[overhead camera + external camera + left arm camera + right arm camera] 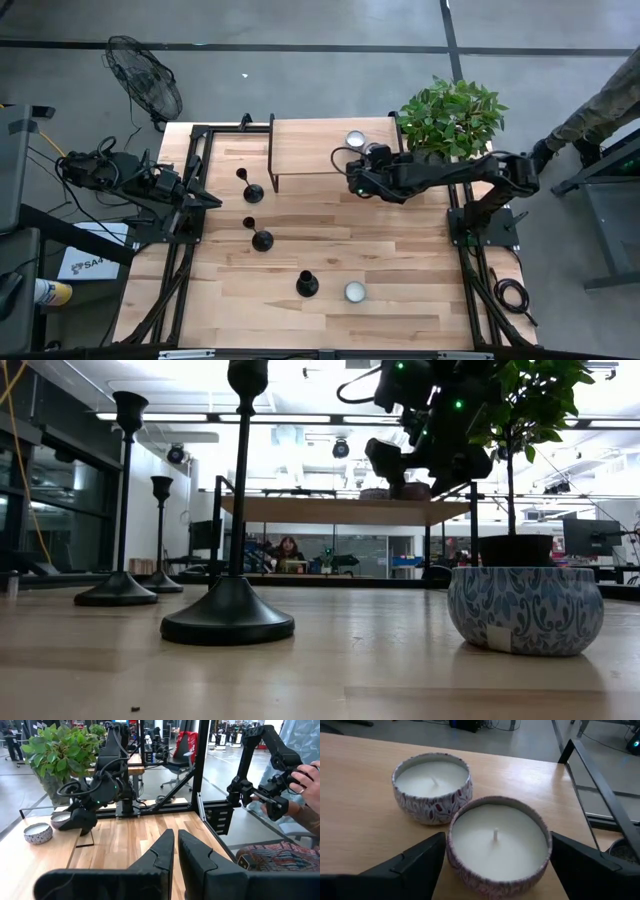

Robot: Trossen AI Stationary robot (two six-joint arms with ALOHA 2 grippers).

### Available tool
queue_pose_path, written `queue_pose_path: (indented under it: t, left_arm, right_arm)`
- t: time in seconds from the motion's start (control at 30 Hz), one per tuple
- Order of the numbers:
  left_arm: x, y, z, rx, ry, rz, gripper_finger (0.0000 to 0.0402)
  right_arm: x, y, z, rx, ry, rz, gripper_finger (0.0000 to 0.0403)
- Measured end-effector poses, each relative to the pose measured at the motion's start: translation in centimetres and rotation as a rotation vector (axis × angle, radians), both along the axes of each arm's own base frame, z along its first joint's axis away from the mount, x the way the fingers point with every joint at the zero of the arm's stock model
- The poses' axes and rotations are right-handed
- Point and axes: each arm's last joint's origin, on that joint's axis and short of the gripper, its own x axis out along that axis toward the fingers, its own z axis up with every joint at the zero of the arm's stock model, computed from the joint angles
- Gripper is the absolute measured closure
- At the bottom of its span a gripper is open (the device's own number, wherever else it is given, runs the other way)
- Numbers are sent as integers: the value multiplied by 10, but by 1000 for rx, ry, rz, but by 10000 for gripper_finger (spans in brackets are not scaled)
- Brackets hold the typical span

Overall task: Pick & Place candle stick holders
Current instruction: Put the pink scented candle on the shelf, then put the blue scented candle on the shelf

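Three black candlestick holders stand on their round bases on the table: one point(250, 190) by the shelf, one point(260, 238) in the middle, one point(307, 285) near the front; they also show in the low view point(228, 610). My right gripper point(497, 855) is over the wooden shelf point(310, 150), its fingers on either side of a patterned candle tin point(497, 840). A second tin point(431, 785) stands on the shelf just beside it. My left gripper point(176, 855) is shut and empty at the table's left side point(210, 200). My right gripper has the nearer candle tin between its two fingers, one fingertip point(437, 847) at each side of the tin's round wall point(457, 855). The tin is upright with its wick up. It seems to stand on the shelf; its bottom is out of the picture.
A third candle tin point(355, 291) stands on the table near the front, beside the front holder. A potted plant point(452, 115) stands at the shelf's right end. Black frame rails point(190, 200) run along both table sides. A person's hand point(307, 780) shows beyond the table.
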Motion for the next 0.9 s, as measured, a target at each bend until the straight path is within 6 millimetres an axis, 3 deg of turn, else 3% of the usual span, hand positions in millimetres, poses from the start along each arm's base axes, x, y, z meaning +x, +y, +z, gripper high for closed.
queue_pose_path:
  t: [0.9]
  left_arm:
    - [0,0,0,0,0,0,376]
  right_arm:
    - [-16,8,20,-86,42,-1,71]
